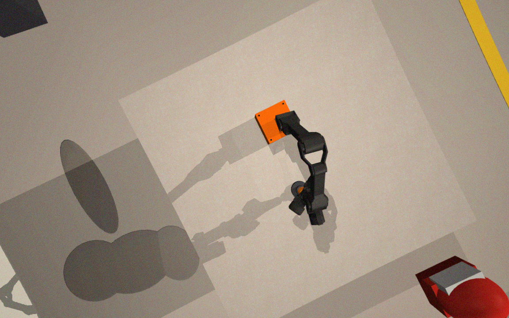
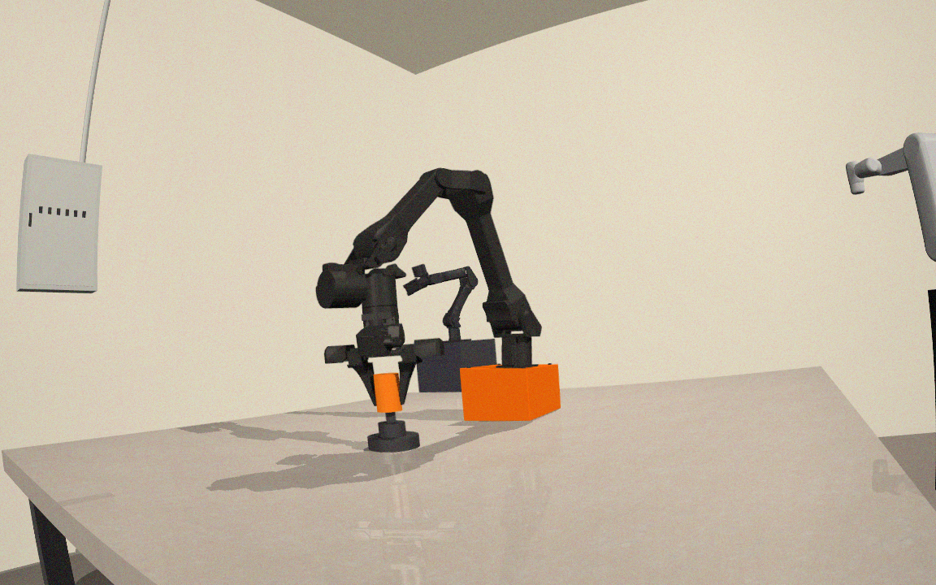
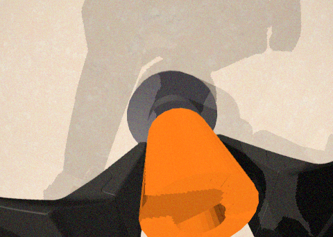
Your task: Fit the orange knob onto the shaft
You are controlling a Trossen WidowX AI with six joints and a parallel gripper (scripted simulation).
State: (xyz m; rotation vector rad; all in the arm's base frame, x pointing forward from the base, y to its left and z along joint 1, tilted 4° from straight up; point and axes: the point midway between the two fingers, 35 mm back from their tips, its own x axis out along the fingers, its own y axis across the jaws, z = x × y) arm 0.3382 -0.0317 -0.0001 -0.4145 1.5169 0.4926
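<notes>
The orange knob [image 1: 300,190] [image 2: 387,392] [image 3: 184,154] is held a little tilted between the fingers of my gripper [image 2: 387,401], which is shut on it. The round dark pedestal [image 2: 392,441] [image 3: 142,102] stands on the table below the knob; it also shows in the top view [image 1: 295,185]. In the exterior view a short piece of the dark shaft [image 2: 390,417] shows between the knob's lower end and the pedestal's upper step. The knob's lower end is at the shaft's top; whether the shaft enters the hole is hidden. The shaft's flat side cannot be seen.
The arm's orange base block [image 1: 266,124] [image 2: 496,395] stands on the table [image 1: 367,98] [image 2: 639,465] behind the pedestal. Beyond the table are a second dark arm [image 2: 457,298], a pale arm [image 2: 929,196] on a dark stand and a red object [image 1: 481,296]. Shadows lie across the table.
</notes>
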